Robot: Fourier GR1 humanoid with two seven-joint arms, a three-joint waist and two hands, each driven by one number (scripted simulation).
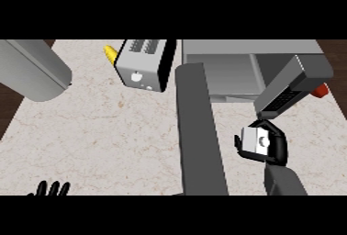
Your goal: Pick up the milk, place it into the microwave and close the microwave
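Marble-patterned counter (122, 133) seen steeply from above, with a grey microwave (224, 69) at the top right, its cavity open. The microwave door (200, 133) swings out toward the viewer as a long dark slab down the middle of the view. Right of the door, the right hand (271, 144) curls its black fingers round the milk (256, 140), a small pale carton held just in front of the microwave's control panel (288, 89). At the lower left edge, the left hand (53, 189) rests with fingers straight and pointing up. A silver toaster (142, 64) stands left of the microwave, with something yellow (109, 53) behind it and a large grey cylinder (34, 69) in the top left corner.
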